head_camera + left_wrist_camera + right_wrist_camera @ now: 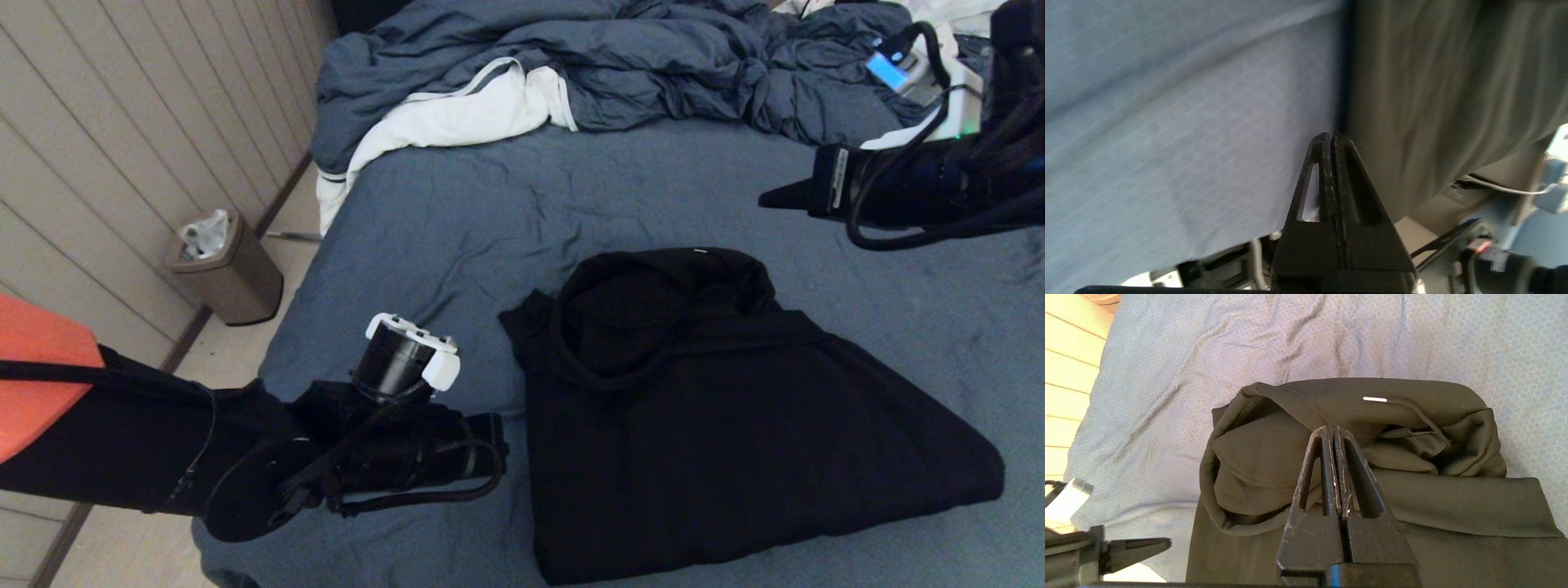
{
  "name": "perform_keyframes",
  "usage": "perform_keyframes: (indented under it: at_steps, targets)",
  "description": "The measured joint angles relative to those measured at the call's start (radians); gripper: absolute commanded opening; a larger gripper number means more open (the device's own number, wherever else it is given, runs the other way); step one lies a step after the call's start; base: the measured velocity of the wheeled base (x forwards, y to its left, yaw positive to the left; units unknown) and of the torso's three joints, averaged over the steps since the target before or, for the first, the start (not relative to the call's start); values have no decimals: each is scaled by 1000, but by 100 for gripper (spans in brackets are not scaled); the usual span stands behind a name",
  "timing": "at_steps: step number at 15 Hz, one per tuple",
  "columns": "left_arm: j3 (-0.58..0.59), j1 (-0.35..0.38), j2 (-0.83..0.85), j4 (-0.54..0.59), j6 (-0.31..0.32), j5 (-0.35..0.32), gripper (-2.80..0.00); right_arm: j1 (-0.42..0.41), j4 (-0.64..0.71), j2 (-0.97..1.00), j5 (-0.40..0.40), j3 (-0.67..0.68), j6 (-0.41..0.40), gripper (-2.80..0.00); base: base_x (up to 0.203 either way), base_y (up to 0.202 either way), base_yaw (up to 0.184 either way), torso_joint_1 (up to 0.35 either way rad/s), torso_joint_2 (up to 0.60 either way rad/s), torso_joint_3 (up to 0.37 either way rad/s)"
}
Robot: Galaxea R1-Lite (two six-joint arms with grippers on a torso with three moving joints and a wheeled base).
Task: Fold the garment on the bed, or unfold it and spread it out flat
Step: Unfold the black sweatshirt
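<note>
Wrist views alone show both end effectors (1331, 136) (1333, 430) closed, empty, the left beside hoodie (735, 425).

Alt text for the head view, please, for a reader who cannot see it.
A black hoodie lies folded into a compact bundle on a blue-grey bed. The left hand sits shut just beside its edge, and the right hand hangs shut above the bed beyond it. A rumpled comforter is heaped at the far end.

plain black hoodie (735, 425) on blue-grey sheet (457, 220)
</note>
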Motion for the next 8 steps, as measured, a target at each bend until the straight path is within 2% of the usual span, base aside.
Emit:
perform_keyframes:
  at_steps: [2, 4, 8]
  targets:
    - [-19, 0, 8, 2, -26, -6, 0, -1, 0, 3, 0, 1, 0, -280, 0, 0, 0, 0, 0, 0]
    - [-36, 0, 17, -3, -50, -47, 0, -1, -1, 7, 0, 1, 0, -280, 0, 0, 0, 0, 0, 0]
    - [-75, 1, 56, -5, -56, -63, 0, -1, -1, 16, -1, -1, 1, -280, 0, 0, 0, 0, 0, 0]
